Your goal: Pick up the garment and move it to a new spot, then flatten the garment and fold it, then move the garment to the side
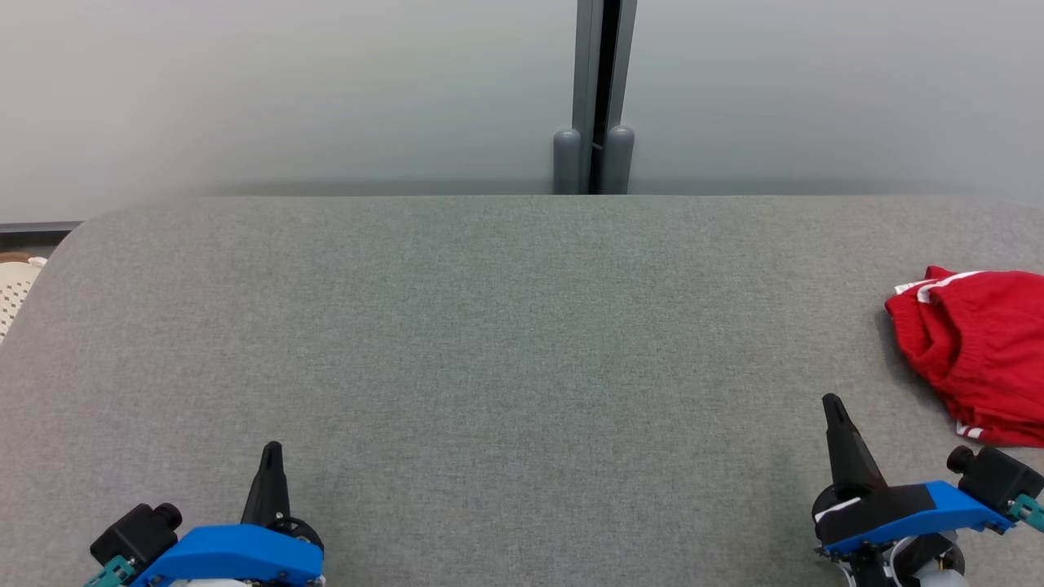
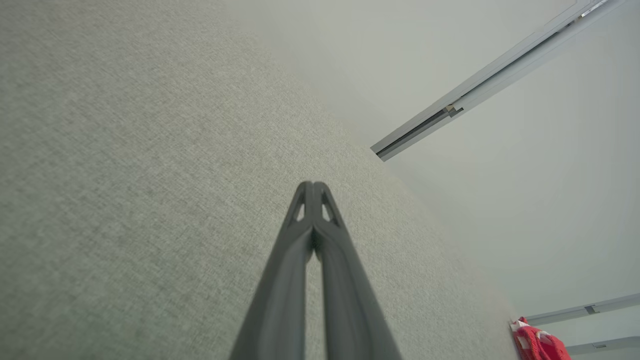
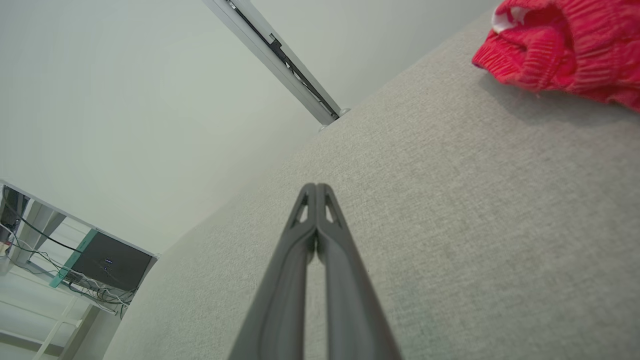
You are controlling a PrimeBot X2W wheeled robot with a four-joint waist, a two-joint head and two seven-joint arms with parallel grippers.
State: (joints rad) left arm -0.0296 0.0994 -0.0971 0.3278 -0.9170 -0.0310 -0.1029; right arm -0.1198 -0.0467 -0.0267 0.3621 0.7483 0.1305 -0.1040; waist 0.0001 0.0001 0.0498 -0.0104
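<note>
**Currently: left gripper (image 1: 272, 453) & right gripper (image 1: 832, 404) both closed; crumpled red knit garment w/ white stripe trim (image 1: 979, 350) sits at far right**

Biggest item is the flat grey fabric-covered table (image 1: 489, 342). It spans nearly the full width of the head view, w/ a rounded far-left corner. Behind it is a pale grey-white wall of smooth panels (image 1: 285, 90). A dark grey vertical metal frame post (image 1: 594, 98) splits the wall, w/ two rounded caps at its base just past the table's far edge.

Next, the garment. It lies bunched on the table at the right side of the head view, partly cut off by the pic's edge. It's ahead & to the right of the right gripper, near but apart. In the right wrist view it's at top right (image 3: 565, 45), w/ ribbed knit visible & a shadow on the fabric below, clear of the fingers. In the left wrist view it's a small red patch at bottom right (image 2: 537, 345), well apart from that gripper.

The grippers have black fingers on blue bodies. The left one is at lower left of the head view. Its wrist view (image 2: 312, 187) shows the fingers meeting tip to tip over bare fabric. The right one is at lower right, leaning slightly left. Its tips are likewise pressed together (image 3: 316, 189).

Smallest bits:
- The corner of a white perforated basket (image 1: 15, 289) shows at the left edge, beyond the table.
- A dark box w/ teal trim (image 3: 107, 262) sits on a white shelf among cables in the right wrist view.
</note>
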